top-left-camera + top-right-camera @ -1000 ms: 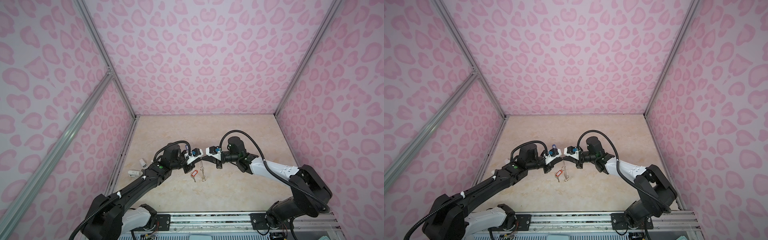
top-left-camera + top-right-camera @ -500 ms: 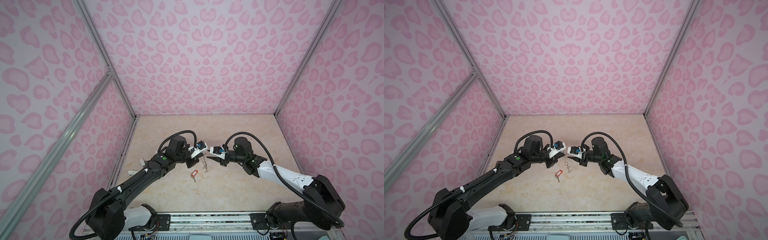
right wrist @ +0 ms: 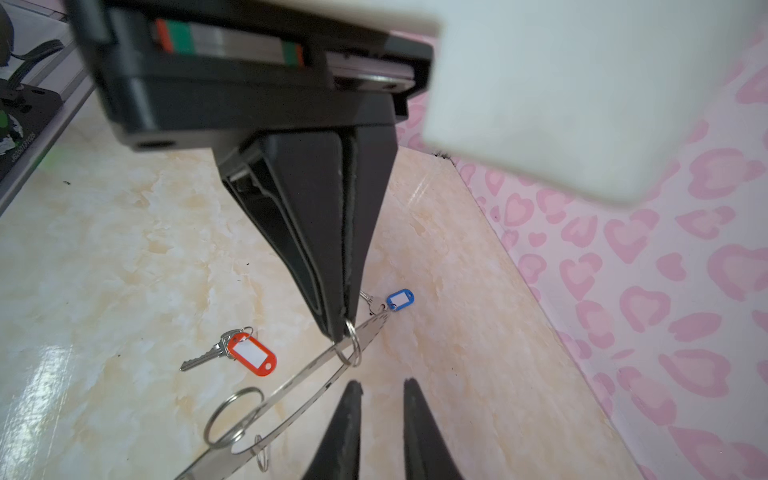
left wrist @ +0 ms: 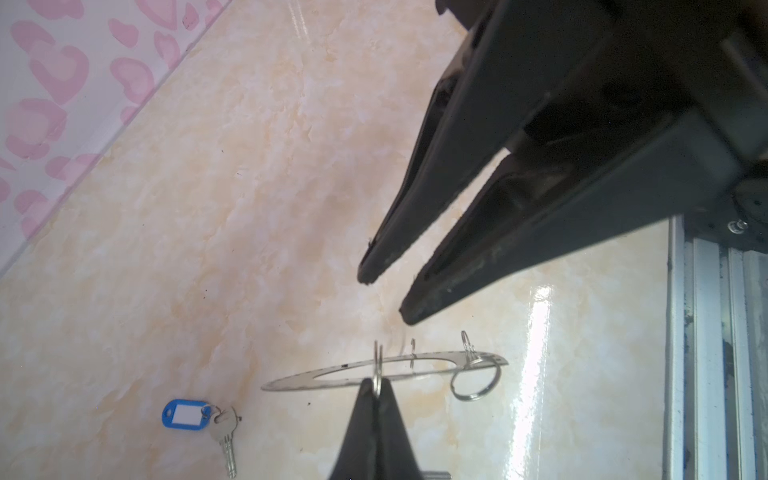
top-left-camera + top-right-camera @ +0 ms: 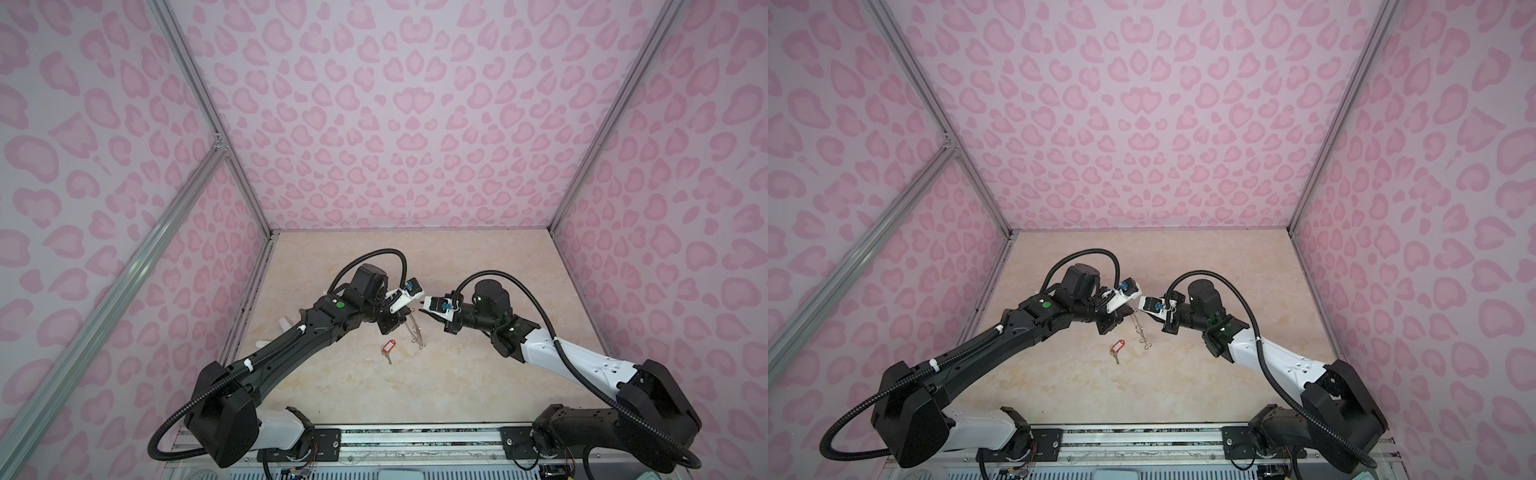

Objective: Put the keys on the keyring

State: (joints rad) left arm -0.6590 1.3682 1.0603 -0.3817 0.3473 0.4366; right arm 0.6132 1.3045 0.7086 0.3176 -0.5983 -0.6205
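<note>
What I can't make out
Through the right wrist camera the large flat grey metal keyring (image 3: 299, 377) runs off the frame edge, and the silver key with the blue oblong plastic tag (image 3: 395, 301) loses its blade tip behind the left gripper (image 3: 338, 328). In both top views that keyring (image 5: 415, 332), hanging at five o'clock from the gripper, is too thin to show holes or clips.

The closed left tool (image 5: 1128, 315) holds the large flat grey metal keyring (image 5: 1140, 330) hanging edge-on; a silver key with an orange-red tag (image 5: 1117, 347) lies on the beige marbled desk (image 5: 1183, 374) just beside it.
</note>
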